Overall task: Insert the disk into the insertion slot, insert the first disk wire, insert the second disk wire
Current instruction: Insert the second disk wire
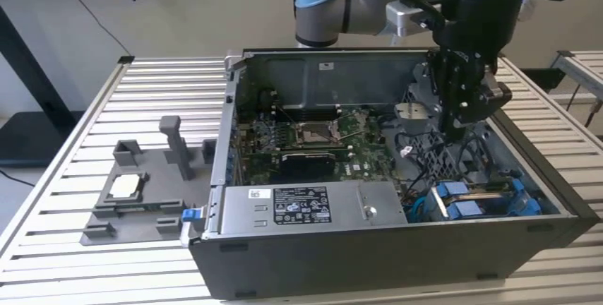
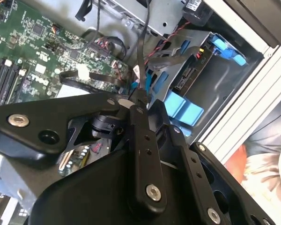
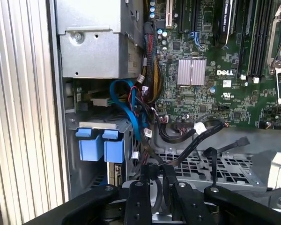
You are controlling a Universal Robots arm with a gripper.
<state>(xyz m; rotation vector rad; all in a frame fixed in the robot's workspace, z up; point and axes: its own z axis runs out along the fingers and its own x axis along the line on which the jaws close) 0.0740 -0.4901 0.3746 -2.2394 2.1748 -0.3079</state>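
Nearest stands the case's (image 1: 377, 255) dark front wall on the slatted table (image 1: 56, 262); at the exterior view's left a grey jig (image 1: 132, 206) lies beside it, and inside the case come the power supply (image 1: 311, 206) and then the motherboard (image 1: 320, 142). Further right the gripper (image 1: 455, 134) reaches down into the case, fingers part open around a thin black wire (image 2: 142, 51). At the near right corner the disk (image 1: 485, 186) sits in the slot (image 1: 527, 202) — blue tabs up — lower than the gripper and near it.
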